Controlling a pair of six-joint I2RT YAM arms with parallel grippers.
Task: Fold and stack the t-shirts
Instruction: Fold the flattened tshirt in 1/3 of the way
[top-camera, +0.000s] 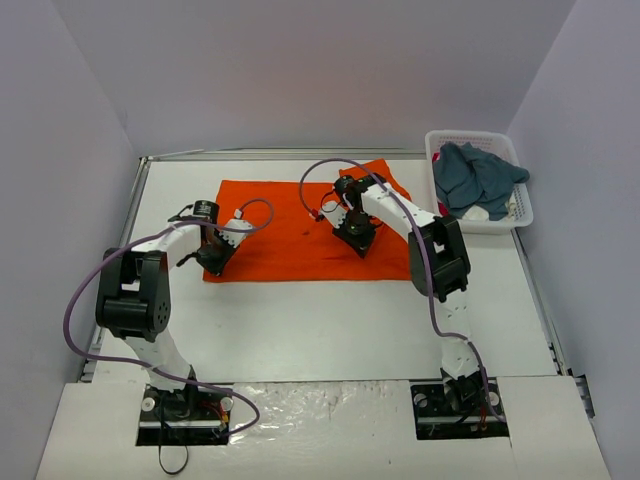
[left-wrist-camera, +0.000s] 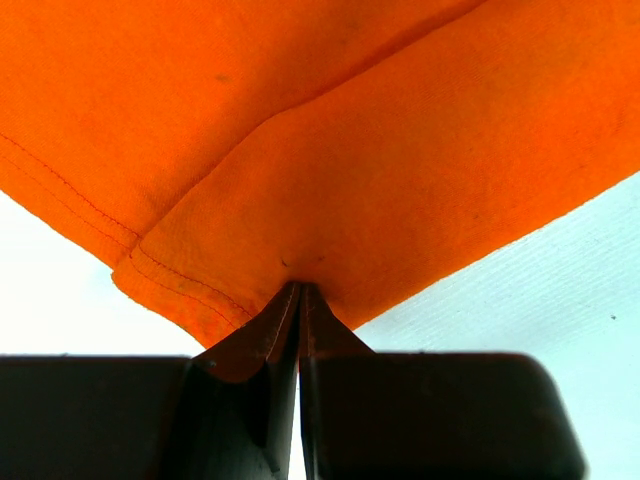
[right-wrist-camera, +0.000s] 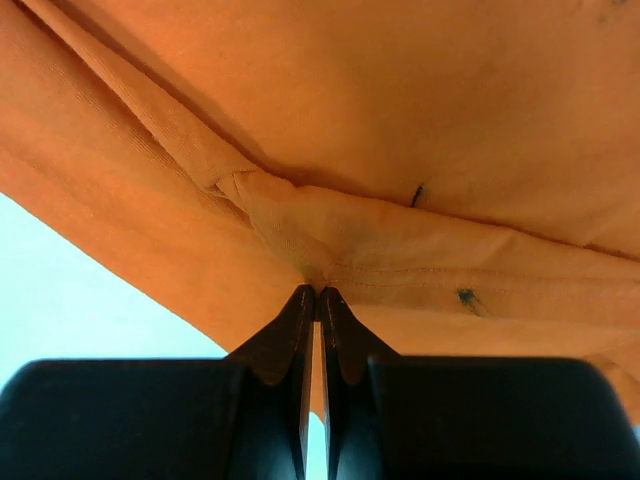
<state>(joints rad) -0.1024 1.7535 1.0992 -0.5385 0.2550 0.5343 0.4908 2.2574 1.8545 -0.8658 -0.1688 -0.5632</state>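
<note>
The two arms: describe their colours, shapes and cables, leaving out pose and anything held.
Both the left arm and right arm have white links joined by blocky black joint housings. A purple cable loops loosely along each. In the wrist views the fingers are dark wedges tapering to thin tips.

The left arm (top-camera: 135, 295) and right arm (top-camera: 440, 258) have white links and bulky black joint housings. A purple cable (top-camera: 70, 325) loops along each. Black base plates (top-camera: 185, 420) sit at the bench's (top-camera: 330, 325) near edge. The jaws are dark wedges.
</note>
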